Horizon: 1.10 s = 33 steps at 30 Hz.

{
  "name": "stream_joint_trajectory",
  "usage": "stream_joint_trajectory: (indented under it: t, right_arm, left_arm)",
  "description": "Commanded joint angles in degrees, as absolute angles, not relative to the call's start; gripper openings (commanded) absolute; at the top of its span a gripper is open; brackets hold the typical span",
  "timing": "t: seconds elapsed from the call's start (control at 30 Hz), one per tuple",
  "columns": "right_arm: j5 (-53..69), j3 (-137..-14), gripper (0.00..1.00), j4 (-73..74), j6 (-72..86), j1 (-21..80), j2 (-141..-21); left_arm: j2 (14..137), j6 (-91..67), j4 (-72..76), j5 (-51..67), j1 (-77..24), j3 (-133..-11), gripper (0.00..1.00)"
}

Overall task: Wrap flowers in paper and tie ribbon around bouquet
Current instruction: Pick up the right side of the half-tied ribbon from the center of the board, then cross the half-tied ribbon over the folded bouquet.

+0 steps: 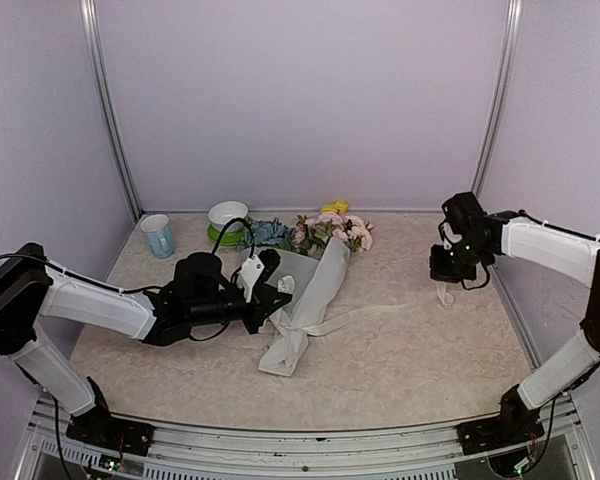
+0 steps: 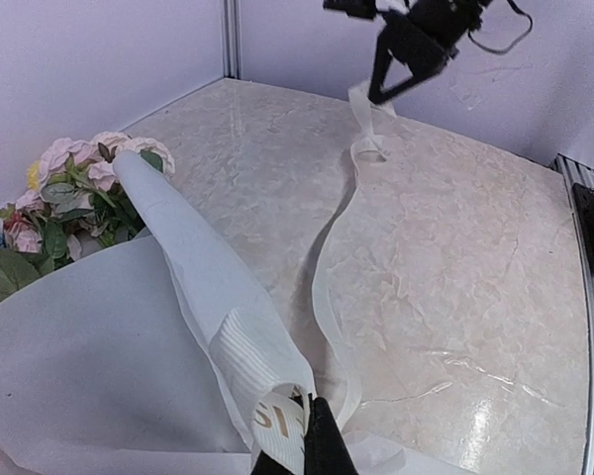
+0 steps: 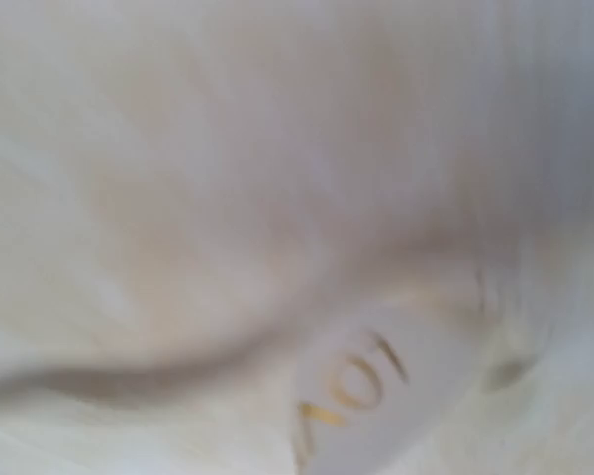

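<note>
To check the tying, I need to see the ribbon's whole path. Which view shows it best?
Left wrist: the ribbon runs clearly across the table. Top view shows it faint; right wrist only a blurred close-up.

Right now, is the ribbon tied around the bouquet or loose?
Loose. The ribbon trails slack across the table from the bouquet to the right fingers, no knot visible.

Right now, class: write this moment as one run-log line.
left gripper: shut on ribbon | right gripper: shut on ribbon, raised | bouquet: wrapped, on table
</note>
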<state>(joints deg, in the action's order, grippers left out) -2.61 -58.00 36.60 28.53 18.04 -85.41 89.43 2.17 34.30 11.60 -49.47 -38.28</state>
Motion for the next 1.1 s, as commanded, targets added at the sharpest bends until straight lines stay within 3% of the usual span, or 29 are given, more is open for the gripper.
stream_joint_trajectory:
  t: [0.0,0.23,0.43,0.67,0.87,0.9,0.93,1.03,1.07]
  right_arm:
    - [-7.7,-75.2,0.00,41.1,23.1,24.9,-81.9]
    - [-6.2,-112.5,0.00,36.9,13.7,49.4,-96.5]
    - [3.1,-139.5,0.00,32.8,7.2,62.2,-116.9]
    - [10.0,-139.6,0.00,23.7,8.8,66.1,-123.6]
    - [13.7,-139.9,0.00,26.3,10.9,66.3,-126.2]
    - [13.6,-139.8,0.07,27.0,10.9,66.3,-126.4]
    - [13.4,-139.8,0.23,27.7,10.9,66.3,-126.3]
    - [12.7,-139.6,0.84,29.7,9.8,66.3,-125.4]
    - [12.6,-139.2,0.97,30.6,9.1,66.3,-124.7]
  left_arm:
    - [86.9,5.8,33.1,10.2,-51.1,-38.3,0.00]
    - [83.7,8.4,35.1,9.7,-53.6,-34.5,0.00]
    - [81.7,12.4,35.3,8.3,-57.6,-31.5,0.00]
    - [81.2,11.6,35.7,7.0,-59.4,-30.3,0.00]
    - [83.0,10.9,35.7,7.6,-59.7,-31.7,0.00]
    - [83.4,10.9,36.0,7.7,-59.7,-31.6,0.00]
    - [83.6,10.8,36.2,7.8,-59.8,-31.7,0.00]
    - [83.9,10.2,36.2,7.9,-59.8,-32.0,0.00]
    - [83.9,9.8,36.4,8.0,-59.8,-32.0,0.00]
